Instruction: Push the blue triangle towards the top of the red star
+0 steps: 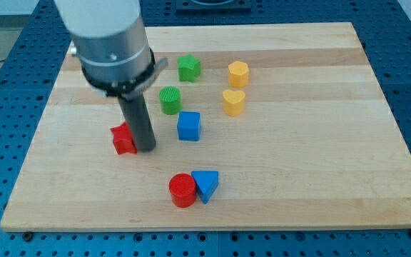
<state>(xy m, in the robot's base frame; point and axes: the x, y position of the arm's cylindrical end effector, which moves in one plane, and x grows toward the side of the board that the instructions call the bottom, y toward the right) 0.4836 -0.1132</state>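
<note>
well, my tip (147, 148) touches red star (123, 138); blue triangle (206, 185) well apart; no pincer

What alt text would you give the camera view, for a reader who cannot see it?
My tip rests beside the red star, far from the blue triangle, which touches a red cylinder near the wooden board's bottom edge.

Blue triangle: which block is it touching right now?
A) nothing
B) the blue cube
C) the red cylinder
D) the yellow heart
C: the blue triangle sits pressed against the red cylinder on its left near the view's bottom, while my tip is up beside the red star.
</note>
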